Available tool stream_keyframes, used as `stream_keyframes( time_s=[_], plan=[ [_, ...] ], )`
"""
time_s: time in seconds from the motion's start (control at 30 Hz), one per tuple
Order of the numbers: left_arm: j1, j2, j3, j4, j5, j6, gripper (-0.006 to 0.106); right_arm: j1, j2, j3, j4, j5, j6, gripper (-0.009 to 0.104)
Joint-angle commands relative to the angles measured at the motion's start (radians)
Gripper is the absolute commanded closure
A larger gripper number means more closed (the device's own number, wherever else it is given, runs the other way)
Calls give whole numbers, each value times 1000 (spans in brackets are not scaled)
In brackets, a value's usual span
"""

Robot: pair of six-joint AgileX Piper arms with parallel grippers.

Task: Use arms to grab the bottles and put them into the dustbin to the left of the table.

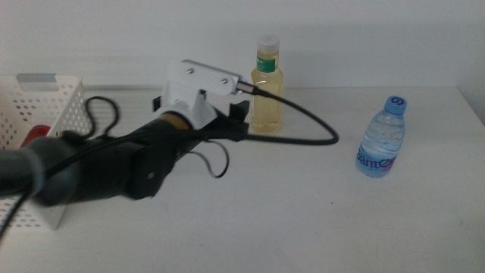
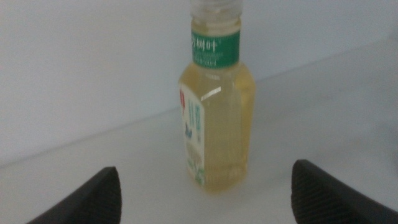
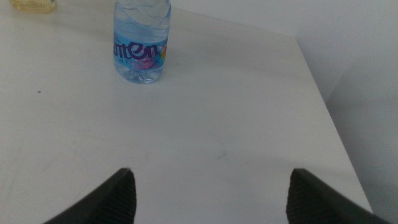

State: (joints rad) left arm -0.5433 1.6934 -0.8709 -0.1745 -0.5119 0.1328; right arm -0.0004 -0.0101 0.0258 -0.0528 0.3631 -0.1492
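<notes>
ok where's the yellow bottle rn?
The yellow bottle stands upright at the table's far edge, centre of the middle view, just ahead of the open left gripper, left of the water bottle.

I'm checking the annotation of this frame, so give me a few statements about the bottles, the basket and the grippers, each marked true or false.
1. The yellow-liquid bottle stands upright on the table. True.
2. The left gripper is clamped on that bottle. False: its jaws are open, with the bottle standing ahead of them, not between them.
3. The water bottle lies on its side. False: it stands upright with its blue cap on top.
4. Something red shows inside the white basket. True.
5. The right gripper holds the water bottle. False: its jaws are open and empty, the bottle well ahead.
</notes>
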Motion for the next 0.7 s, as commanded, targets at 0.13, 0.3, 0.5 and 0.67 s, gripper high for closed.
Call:
stream_keyframes(
  time_s=[0.13, 0.3, 0.5, 0.67],
  plan=[
    [-4, 133, -211, 21, -112, -25, 10, -7, -27, -5, -13, -67, -12, 32],
    [-4, 239, -325, 30, -112, -93, 10, -7, -27, -5, -14, -67, -12, 32],
    [-4, 340, -444, 30, -111, -106, 10, -7, -27, -5, -13, -67, -12, 32],
    [-4, 406, -516, 30, -110, -109, 10, -7, -27, -5, -14, -67, -12, 32]
  ],
)
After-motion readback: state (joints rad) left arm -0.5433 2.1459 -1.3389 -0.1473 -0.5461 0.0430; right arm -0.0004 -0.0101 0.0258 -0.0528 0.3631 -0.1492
